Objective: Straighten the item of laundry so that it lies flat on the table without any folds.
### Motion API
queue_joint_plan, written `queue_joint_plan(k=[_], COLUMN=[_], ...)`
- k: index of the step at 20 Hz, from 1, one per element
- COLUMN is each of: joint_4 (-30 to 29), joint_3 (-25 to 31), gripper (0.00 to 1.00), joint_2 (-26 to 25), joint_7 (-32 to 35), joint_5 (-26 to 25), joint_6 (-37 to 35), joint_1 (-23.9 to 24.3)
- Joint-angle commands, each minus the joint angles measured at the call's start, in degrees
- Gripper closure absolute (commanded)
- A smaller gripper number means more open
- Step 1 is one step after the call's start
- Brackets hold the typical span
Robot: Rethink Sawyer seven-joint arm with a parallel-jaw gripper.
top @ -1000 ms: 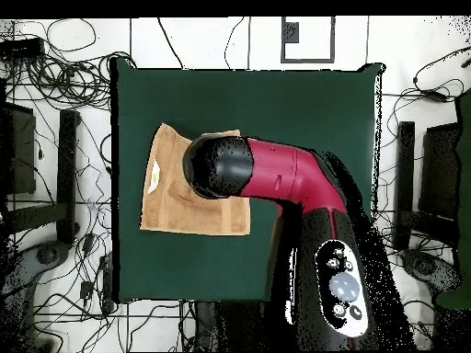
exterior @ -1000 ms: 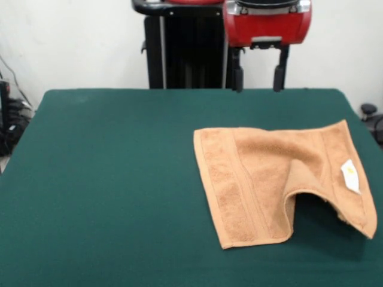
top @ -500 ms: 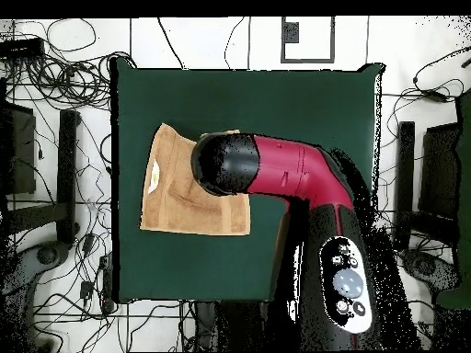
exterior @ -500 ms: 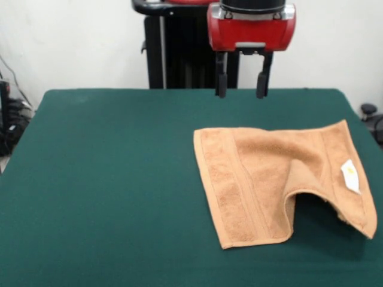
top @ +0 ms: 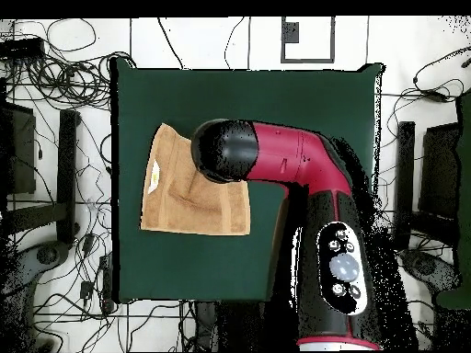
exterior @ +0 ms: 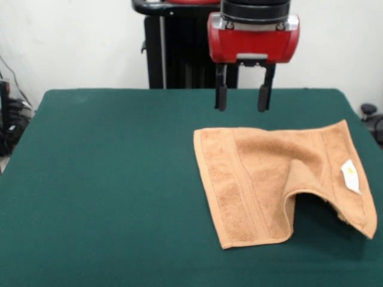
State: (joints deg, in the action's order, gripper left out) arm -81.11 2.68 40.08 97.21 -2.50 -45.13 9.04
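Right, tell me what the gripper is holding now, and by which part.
Nothing. The gripper hangs open above the table, its fingers apart and empty, over the left part of the towel. No part of the towel is gripped.

The orange-tan towel [exterior: 269, 173] lay on the green counter [exterior: 108, 179], one side humped up in a fold.

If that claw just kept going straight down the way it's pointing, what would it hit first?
Probably the towel, on its left part. The open gripper hangs fingertips-down above that part.
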Motion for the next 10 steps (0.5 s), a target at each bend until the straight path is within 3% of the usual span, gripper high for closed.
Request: queue_joint_plan(k=[1,10], joint_4=[7.4,17.1], joint_3=[0.2,-0.9], gripper=[0.0,0.0], joint_2=[-7.7,-14.3], joint_7=[9.9,13.4], joint_5=[-0.3,1.3], joint_6=[-6.5,-8.5], joint_1=[-1.9,-4.1])
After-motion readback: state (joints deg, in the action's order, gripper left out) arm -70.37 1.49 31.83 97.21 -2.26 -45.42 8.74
